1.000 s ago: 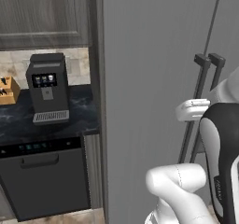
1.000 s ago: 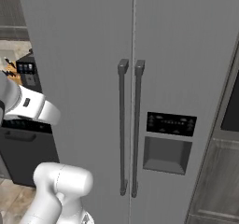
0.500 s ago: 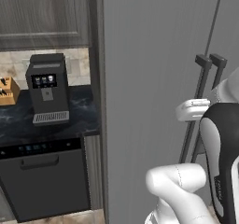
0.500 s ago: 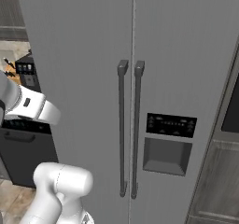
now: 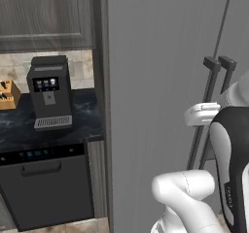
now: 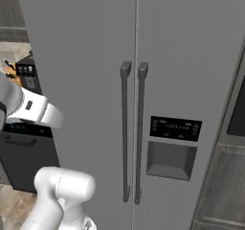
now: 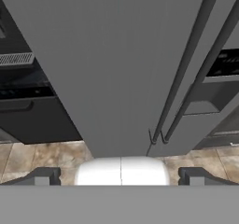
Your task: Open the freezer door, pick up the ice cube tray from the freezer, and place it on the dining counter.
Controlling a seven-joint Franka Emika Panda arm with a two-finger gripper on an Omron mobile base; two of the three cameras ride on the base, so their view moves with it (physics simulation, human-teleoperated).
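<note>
Two grey fridge doors, both closed. Freezer door on the right, one dispenser niche set in it; plain door on the left. Two dark bar handles, long axis vertical, side by side at the centre seam. One gripper, jaws wide apart, empty, facing the doors.
</note>
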